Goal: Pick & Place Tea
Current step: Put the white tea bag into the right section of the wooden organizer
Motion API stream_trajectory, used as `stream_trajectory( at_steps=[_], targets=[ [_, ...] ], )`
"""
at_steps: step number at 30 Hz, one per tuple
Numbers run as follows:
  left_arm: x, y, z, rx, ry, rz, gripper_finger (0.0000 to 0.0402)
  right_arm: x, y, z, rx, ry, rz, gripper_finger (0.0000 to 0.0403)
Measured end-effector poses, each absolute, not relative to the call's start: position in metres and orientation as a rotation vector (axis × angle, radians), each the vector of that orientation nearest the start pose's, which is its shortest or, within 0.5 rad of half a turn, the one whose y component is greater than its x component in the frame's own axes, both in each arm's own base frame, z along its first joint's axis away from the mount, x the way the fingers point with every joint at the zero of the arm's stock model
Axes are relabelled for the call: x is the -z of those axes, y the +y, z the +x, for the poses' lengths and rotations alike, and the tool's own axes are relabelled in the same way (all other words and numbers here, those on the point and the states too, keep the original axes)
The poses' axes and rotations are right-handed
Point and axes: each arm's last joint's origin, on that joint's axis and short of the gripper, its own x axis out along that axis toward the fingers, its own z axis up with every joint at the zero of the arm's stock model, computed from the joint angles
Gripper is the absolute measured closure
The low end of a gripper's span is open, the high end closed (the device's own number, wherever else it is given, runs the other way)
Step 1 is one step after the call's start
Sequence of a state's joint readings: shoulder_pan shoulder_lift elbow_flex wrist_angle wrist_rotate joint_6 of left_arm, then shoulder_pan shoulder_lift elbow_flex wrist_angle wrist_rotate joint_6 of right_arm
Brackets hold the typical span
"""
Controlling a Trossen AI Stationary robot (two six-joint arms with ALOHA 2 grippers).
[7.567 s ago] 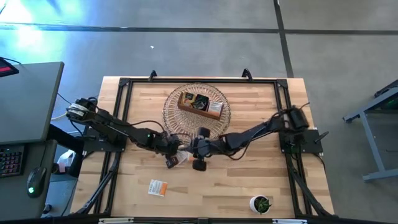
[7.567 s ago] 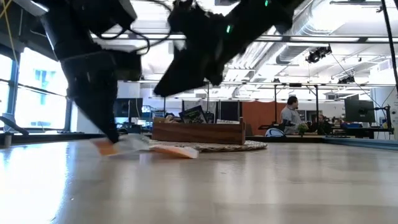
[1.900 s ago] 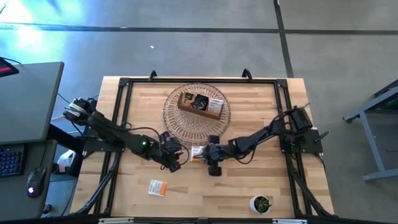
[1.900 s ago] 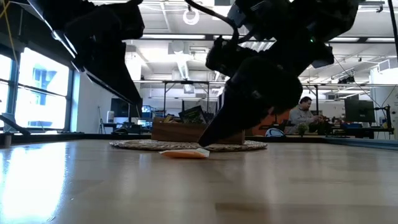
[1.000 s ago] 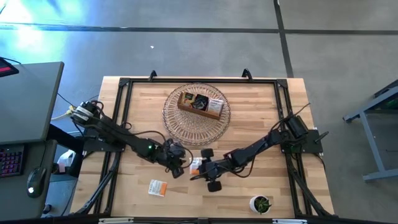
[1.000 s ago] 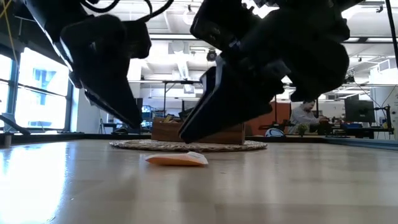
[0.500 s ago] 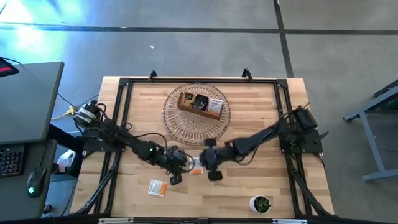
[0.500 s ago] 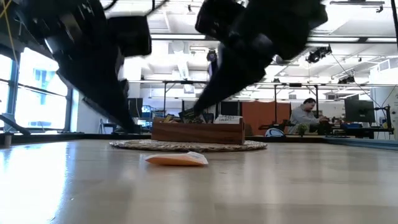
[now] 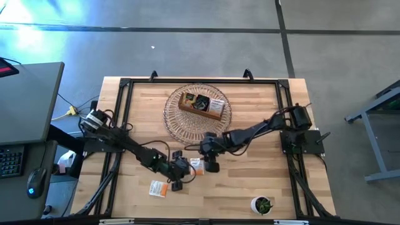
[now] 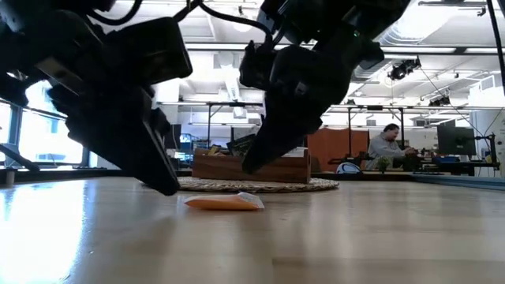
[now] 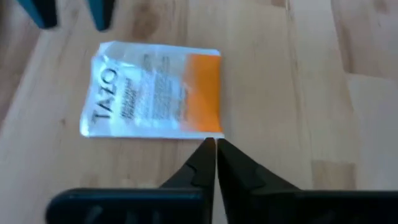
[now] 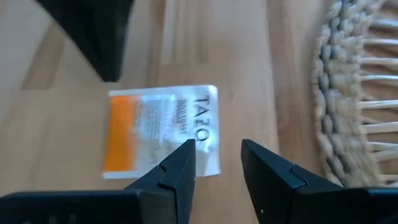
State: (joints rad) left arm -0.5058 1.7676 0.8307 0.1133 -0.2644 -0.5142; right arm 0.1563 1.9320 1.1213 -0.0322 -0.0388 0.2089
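Left gripper (image 11: 216, 149): fingers (image 11: 239, 168) pressed together, tips meeting just at the orange edge of a white-and-orange tea sachet (image 11: 154, 91); nothing visibly clamped between them. The sachet lies flat on the wooden surface (image 9: 237, 187), between the two grippers.

Right gripper (image 12: 217, 152): fingers (image 12: 268, 167) spread apart and empty, poised over the opposite, white edge of the same sachet, beside the rim of the woven mat (image 12: 357, 93).

A second white-and-orange sachet (image 9: 159, 188) lies nearer the front edge, just beside the left gripper.

On the mat stands a wooden tray (image 9: 201, 105) holding sachets: dark ones toward the middle, a pale one at one end; exact compartments cannot be told. A potted plant (image 9: 262, 204) stands at the front right.
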Motion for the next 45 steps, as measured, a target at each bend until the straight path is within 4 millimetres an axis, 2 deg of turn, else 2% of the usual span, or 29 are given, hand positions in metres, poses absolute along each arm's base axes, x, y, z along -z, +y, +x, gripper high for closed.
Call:
stream_trajectory(
  at_steps=[2,6,11,16,20,26,38,45],
  targets=[
    [-0.131,-0.153,0.293,0.028,0.786,-0.158,0.0395,-0.142,0.064,0.385,-0.104,0.857,0.148,0.0277],
    [-0.133,-0.154,0.295,0.046,0.753,-0.156,0.0385,-0.143,0.065,0.386,-0.087,0.841,0.161,0.0277],
    [-0.137,-0.157,0.298,0.085,0.709,-0.164,0.0399,-0.141,0.065,0.388,-0.069,0.831,0.186,0.0277],
    [-0.123,-0.158,0.302,0.083,0.721,-0.148,0.0400,-0.135,0.070,0.392,-0.056,0.803,0.201,0.0277],
    [-0.108,-0.160,0.305,0.061,0.741,-0.147,0.0401,-0.121,0.073,0.392,-0.056,0.841,0.191,0.0277],
    [-0.103,-0.159,0.305,0.034,0.749,-0.174,0.0401,-0.113,0.074,0.393,-0.050,0.860,0.218,0.0277],
    [-0.101,-0.158,0.304,0.022,0.761,-0.166,0.0401,-0.115,0.063,0.395,-0.079,0.870,0.322,0.0277],
    [-0.102,-0.158,0.305,0.029,0.751,-0.174,0.0401,-0.139,0.046,0.393,-0.108,0.892,0.427,0.0277]
  ],
)
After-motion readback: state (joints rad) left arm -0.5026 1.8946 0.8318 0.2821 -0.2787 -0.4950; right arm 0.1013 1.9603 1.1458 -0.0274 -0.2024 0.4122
